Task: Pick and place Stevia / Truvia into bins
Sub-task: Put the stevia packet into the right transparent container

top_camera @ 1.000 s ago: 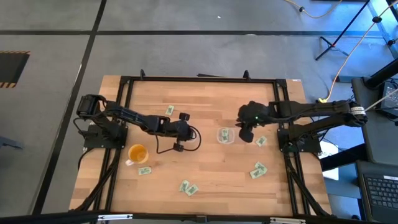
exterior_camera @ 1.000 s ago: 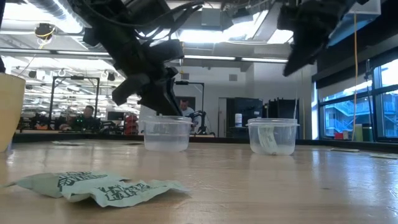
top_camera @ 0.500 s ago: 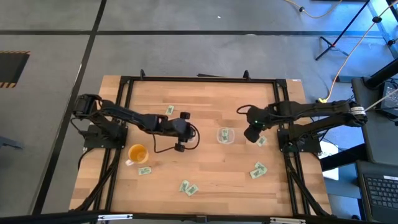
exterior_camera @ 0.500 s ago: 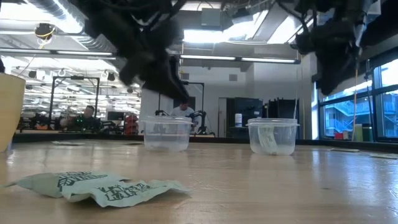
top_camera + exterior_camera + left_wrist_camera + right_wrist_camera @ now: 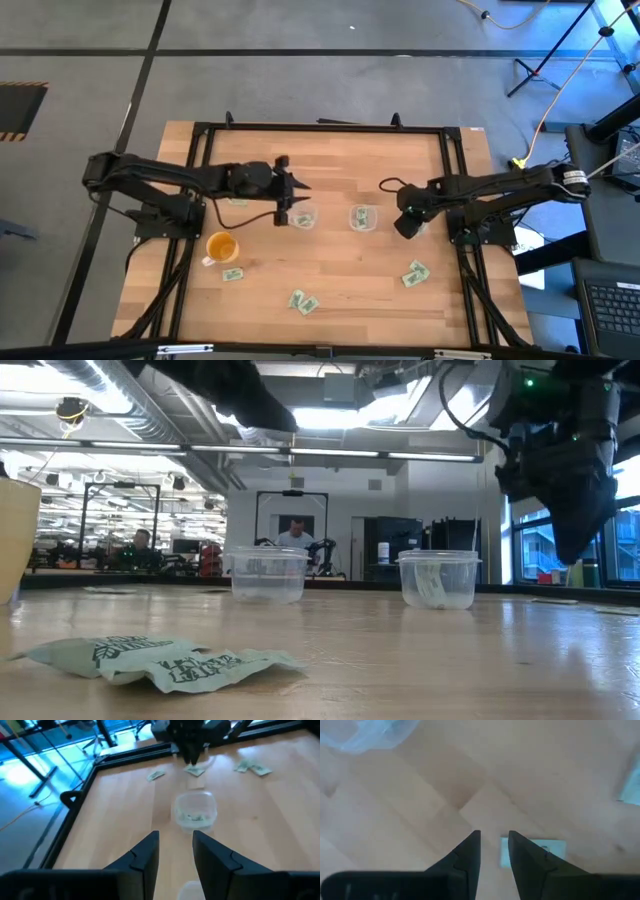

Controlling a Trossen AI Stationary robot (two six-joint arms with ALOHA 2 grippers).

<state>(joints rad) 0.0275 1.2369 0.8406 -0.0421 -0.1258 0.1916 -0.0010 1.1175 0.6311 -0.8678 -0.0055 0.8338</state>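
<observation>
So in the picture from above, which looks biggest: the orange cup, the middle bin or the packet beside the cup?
1. Orange cup.
2. Middle bin, slightly smaller; it's close, so I'm not sure of that order.
3. Packet beside the cup, clearly smallest.

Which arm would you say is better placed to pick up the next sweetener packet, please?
Probably the right. The right gripper hangs directly over a packet lying beside the right-hand bin, its fingers slightly apart. The left gripper is above the other bin, with only a packet already in that bin under it.
</observation>
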